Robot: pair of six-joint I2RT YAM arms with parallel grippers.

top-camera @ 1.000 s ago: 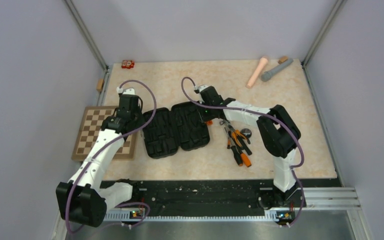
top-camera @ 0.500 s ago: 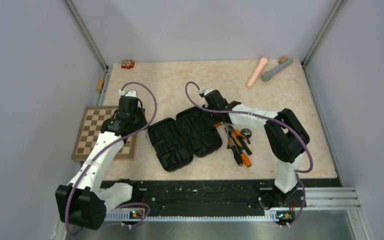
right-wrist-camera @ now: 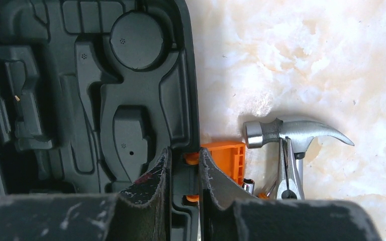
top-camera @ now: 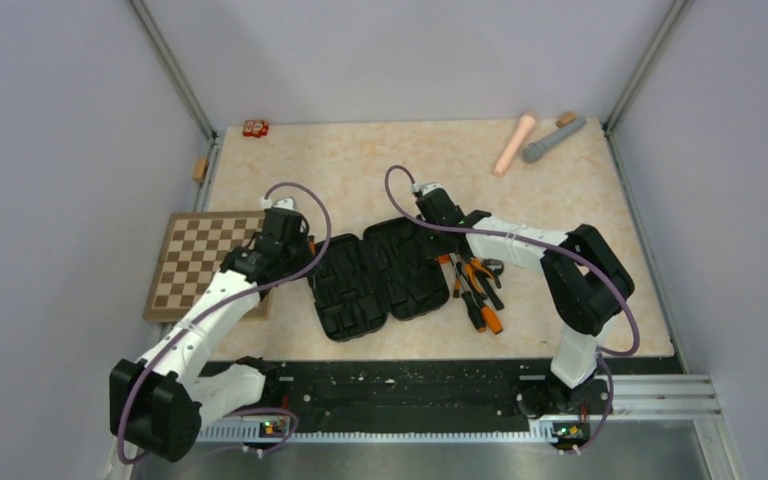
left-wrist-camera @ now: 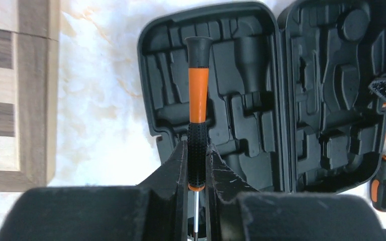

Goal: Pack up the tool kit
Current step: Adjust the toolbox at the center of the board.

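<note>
The black tool kit case [top-camera: 375, 280] lies open and flat at the table's middle, its moulded slots showing in the left wrist view [left-wrist-camera: 261, 100] and right wrist view [right-wrist-camera: 80, 90]. My left gripper [left-wrist-camera: 196, 150] is shut on an orange-and-black screwdriver [left-wrist-camera: 198, 95], held above the case's left half. My right gripper [right-wrist-camera: 183, 163] is shut on the case's right rim beside the orange latch [right-wrist-camera: 226, 160]. A small hammer [right-wrist-camera: 291, 133], pliers [top-camera: 478, 272] and screwdrivers [top-camera: 482, 312] lie on the table right of the case.
A brown chessboard [top-camera: 205, 265] lies left of the case, under my left arm. A pink cylinder [top-camera: 513, 143] and a grey cylinder [top-camera: 552, 139] lie at the back right. A small red object [top-camera: 255, 127] sits at the back left corner.
My left gripper has moved right from the chessboard to above the case's left half. My right gripper has shifted the case, which has turned and slid towards the near edge.
</note>
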